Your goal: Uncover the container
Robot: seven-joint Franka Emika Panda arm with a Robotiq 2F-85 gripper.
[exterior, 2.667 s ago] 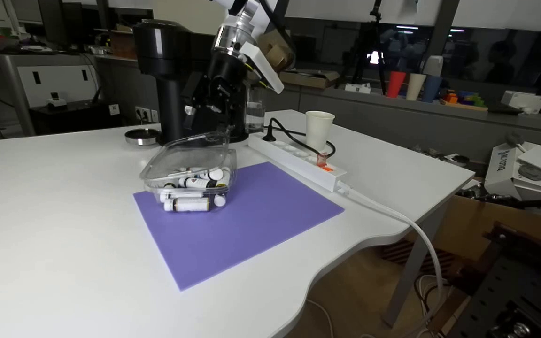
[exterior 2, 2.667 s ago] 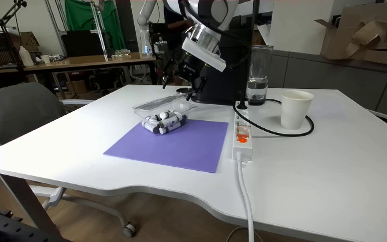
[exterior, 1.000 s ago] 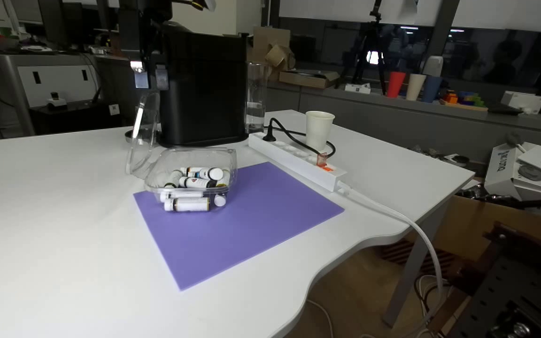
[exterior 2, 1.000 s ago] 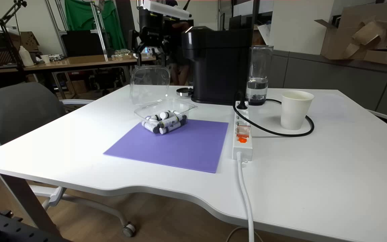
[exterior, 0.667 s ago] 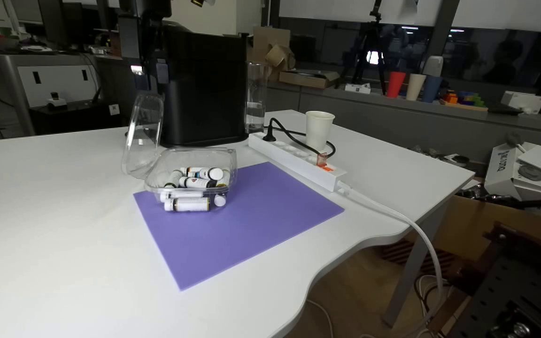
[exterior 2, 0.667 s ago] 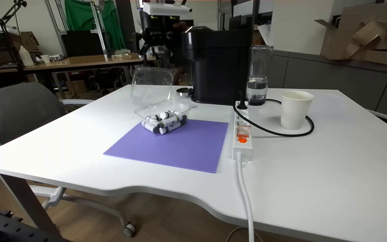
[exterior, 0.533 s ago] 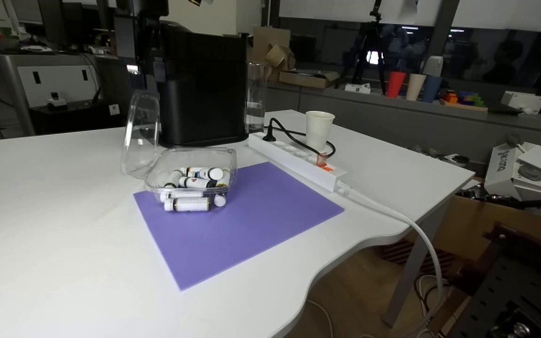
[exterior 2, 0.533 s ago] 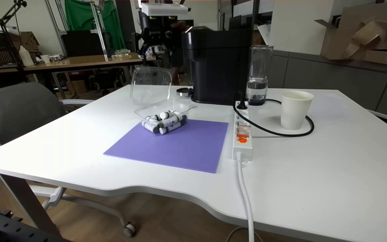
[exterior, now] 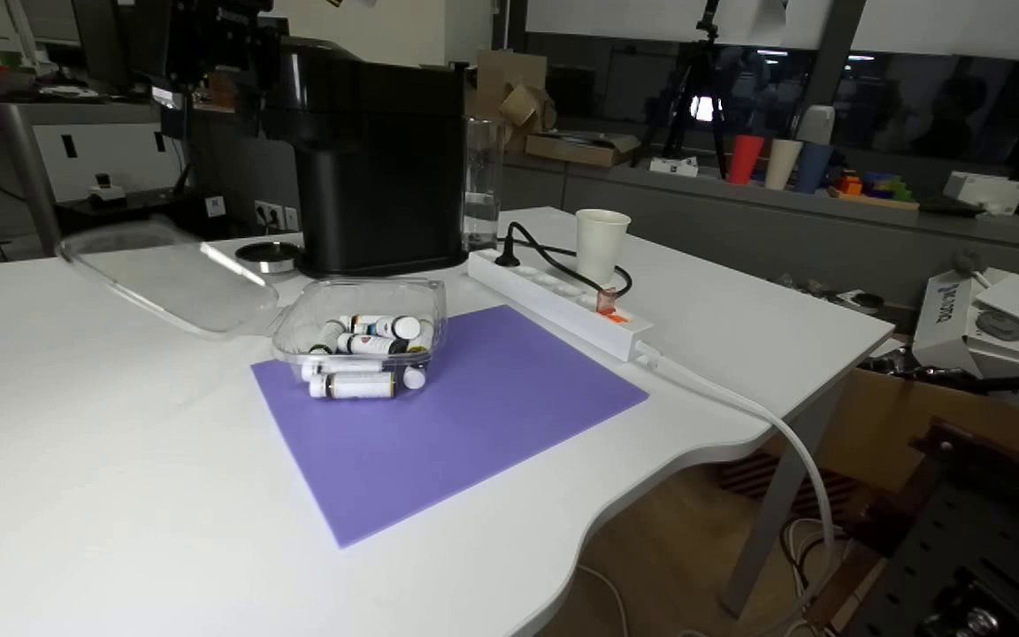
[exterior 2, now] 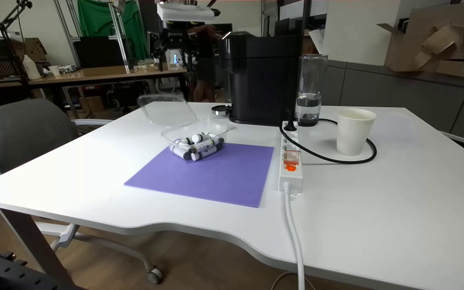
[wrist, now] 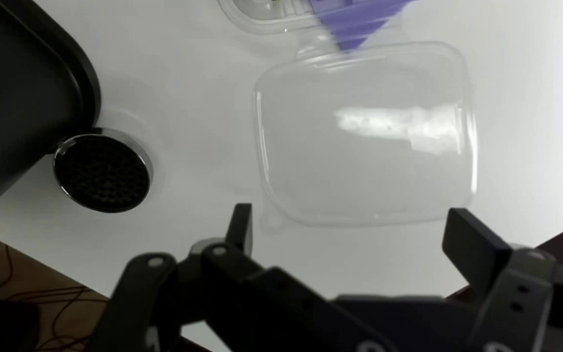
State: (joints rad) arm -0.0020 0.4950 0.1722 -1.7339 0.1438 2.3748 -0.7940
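Observation:
The container, a low see-through tub (exterior: pixel 439 314), sits at the corner of a purple mat (exterior: pixel 465 433) with several white vials in it. It also shows in an exterior view (exterior 2: pixel 170 136) and partly at the top of the wrist view (wrist: pixel 262 24). Its clear lid (exterior: pixel 182 287) is swung back from the tub at a low tilt, joined at one side, its far edge blurred. The lid also shows in an exterior view (exterior 2: pixel 167 110) and the wrist view (wrist: pixel 359 171). My gripper (wrist: pixel 351 215) is open and empty, above the lid's far edge and apart from it in both exterior views (exterior: pixel 213 115) (exterior 2: pixel 175 60).
A tall black coffee machine (exterior: pixel 377 168) stands close behind the tub, with a round metal-rimmed tray (exterior: pixel 269 257) at its foot. A white power strip (exterior: pixel 554 301) with a black cable and a white paper cup (exterior: pixel 601 248) stand beside the mat.
The lid has gone from lying slanted over the tub, through upright, to tilted back on the far side. My gripper has moved from beside the coffee machine to beyond the lid. The tub has stayed put.

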